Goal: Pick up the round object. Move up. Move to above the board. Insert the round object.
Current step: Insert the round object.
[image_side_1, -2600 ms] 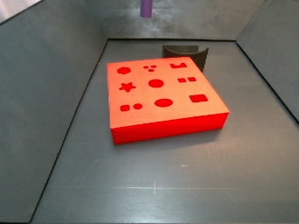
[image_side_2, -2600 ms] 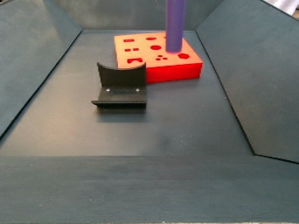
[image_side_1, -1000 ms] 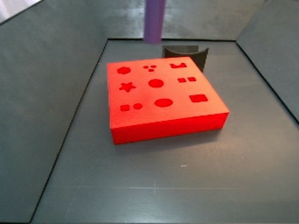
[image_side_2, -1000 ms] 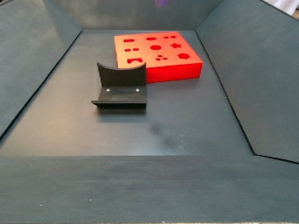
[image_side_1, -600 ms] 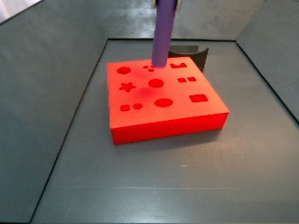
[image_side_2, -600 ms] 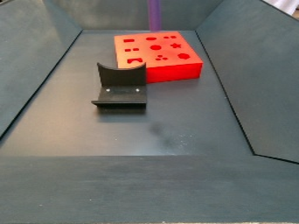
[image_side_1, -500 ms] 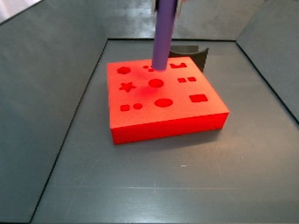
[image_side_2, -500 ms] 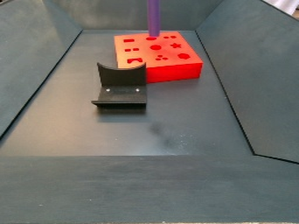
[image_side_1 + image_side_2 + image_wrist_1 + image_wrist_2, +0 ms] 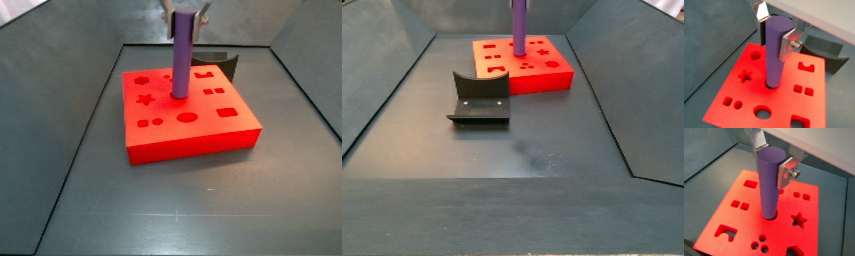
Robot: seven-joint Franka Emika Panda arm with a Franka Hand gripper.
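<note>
Gripping the round object (image 9: 773, 50), the gripper (image 9: 773, 27) fingers (image 9: 789, 44) had it apparently entering the board (image 9: 744, 105); pressing straight down came next.

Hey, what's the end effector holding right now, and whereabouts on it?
The end effector grips the purple peg by its upper end, one finger on each side; its lower end meets the red board.
</note>
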